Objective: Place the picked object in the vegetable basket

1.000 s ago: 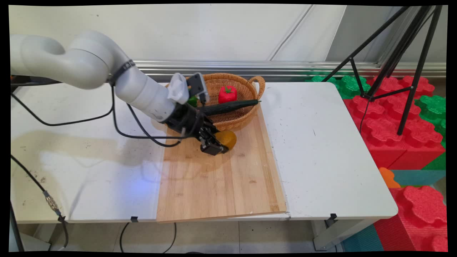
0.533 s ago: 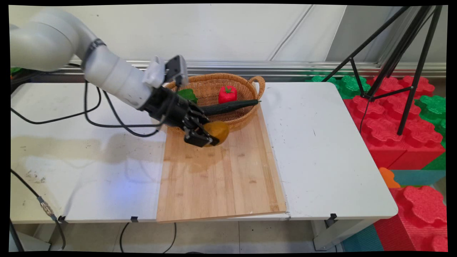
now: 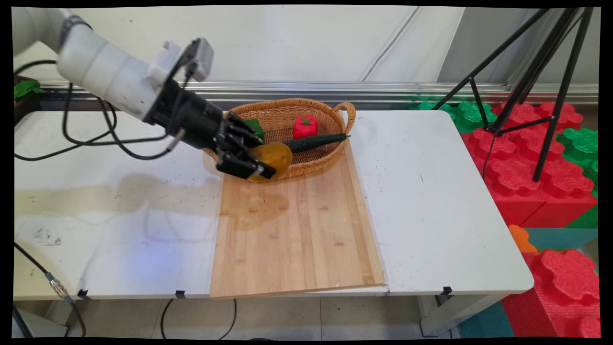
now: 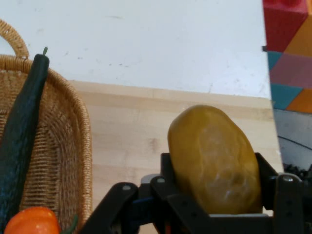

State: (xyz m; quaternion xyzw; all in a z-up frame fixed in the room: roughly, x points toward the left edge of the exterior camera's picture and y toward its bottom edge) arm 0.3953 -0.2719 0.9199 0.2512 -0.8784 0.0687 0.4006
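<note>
Gripper: the black 2-finger gripper (image 3: 258,165) is clamped on a yellow-brown potato (image 3: 271,159), 1 finger on each side; in the hand view the potato (image 4: 214,161) fills the space between the fingers (image 4: 270,183) and juts out past them.
Held object: the potato hangs in the air above the far left part of the wooden cutting board (image 3: 297,230), clear of its surface, just in front of the near wall of the wicker basket (image 3: 311,165); its shadow lies on the board below it.
Arm: it enters from the upper left and slopes down to the right, with black cables (image 3: 96,143) looping beneath it.
Basket: oval, with a loop handle (image 3: 349,112) at its right end; it stands at the board's far edge, partly on the board.
Basket contents: a dark green cucumber (image 3: 316,141) lies slantwise with its tip over the right rim; a red tomato (image 3: 305,127) with a green stalk sits behind it; a green leafy item (image 3: 254,127) shows at the left, partly hidden by the gripper. In the hand view an orange-red rounded item (image 4: 31,222) sits at the bottom left beside the cucumber (image 4: 22,131).
Support: the board lies on the white table (image 3: 431,201), reaching its near edge.
Surroundings: red and green foam blocks (image 3: 527,158) and a black tripod (image 3: 541,76) stand to the right of the table.
</note>
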